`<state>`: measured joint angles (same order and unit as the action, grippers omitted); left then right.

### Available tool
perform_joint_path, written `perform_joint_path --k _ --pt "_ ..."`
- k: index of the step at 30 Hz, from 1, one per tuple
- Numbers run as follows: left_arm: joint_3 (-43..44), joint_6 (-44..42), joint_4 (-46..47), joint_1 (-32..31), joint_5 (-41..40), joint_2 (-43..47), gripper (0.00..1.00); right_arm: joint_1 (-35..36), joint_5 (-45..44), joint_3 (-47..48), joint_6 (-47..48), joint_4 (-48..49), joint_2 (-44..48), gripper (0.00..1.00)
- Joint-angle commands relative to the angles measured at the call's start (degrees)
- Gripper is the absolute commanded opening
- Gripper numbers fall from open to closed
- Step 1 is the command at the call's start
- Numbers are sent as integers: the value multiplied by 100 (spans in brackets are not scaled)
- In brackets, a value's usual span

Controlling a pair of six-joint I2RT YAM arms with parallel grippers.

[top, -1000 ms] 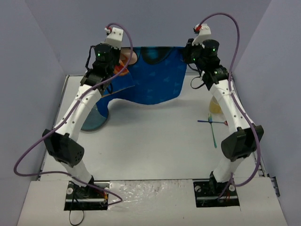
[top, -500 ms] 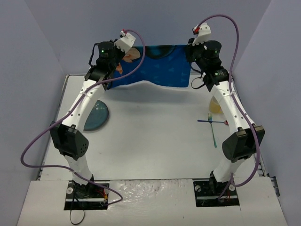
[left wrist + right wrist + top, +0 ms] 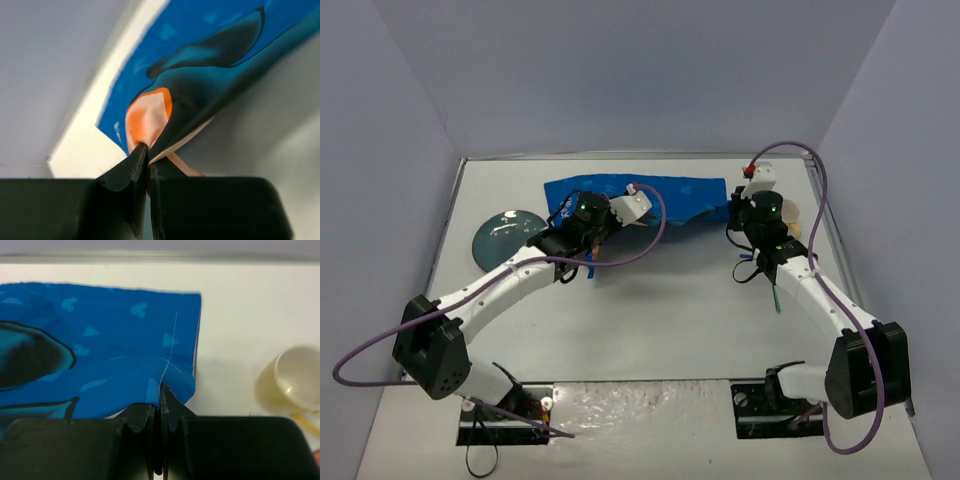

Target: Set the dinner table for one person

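The blue cartoon-printed placemat [image 3: 655,195] lies across the far half of the dinner table [image 3: 670,320], rumpled along its near edge. My left gripper [image 3: 601,213] is shut on the mat's left corner; in the left wrist view the jaws [image 3: 146,150] pinch a fold by an orange patch of the placemat [image 3: 150,115]. My right gripper [image 3: 735,212] is shut on the right corner, and in the right wrist view it [image 3: 161,390] bites the near edge of the placemat [image 3: 110,335], which is creased up into the jaws there.
A blue-grey plate [image 3: 508,235] sits left of the mat. A pale yellow cup [image 3: 792,215] [image 3: 295,377] stands just right of my right wrist. A green-handled utensil [image 3: 776,298] and a purple one [image 3: 748,278] lie under the right forearm.
Both arms have come down and toward the near side, bringing the raised placemat down onto the table. The left arm swung low, and the plate is now uncovered.
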<state>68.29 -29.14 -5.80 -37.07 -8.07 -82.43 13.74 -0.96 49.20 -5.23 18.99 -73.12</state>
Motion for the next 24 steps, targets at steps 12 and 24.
perform_joint_path --k 12,24 --pt "-659 2818 -1594 -1171 -1206 562 84 462 -244 -1200 -2343 -1789 977 37" --pt "-882 4364 -1885 32 -551 2373 97 332 377 146 -1731 -3142 1444 92"
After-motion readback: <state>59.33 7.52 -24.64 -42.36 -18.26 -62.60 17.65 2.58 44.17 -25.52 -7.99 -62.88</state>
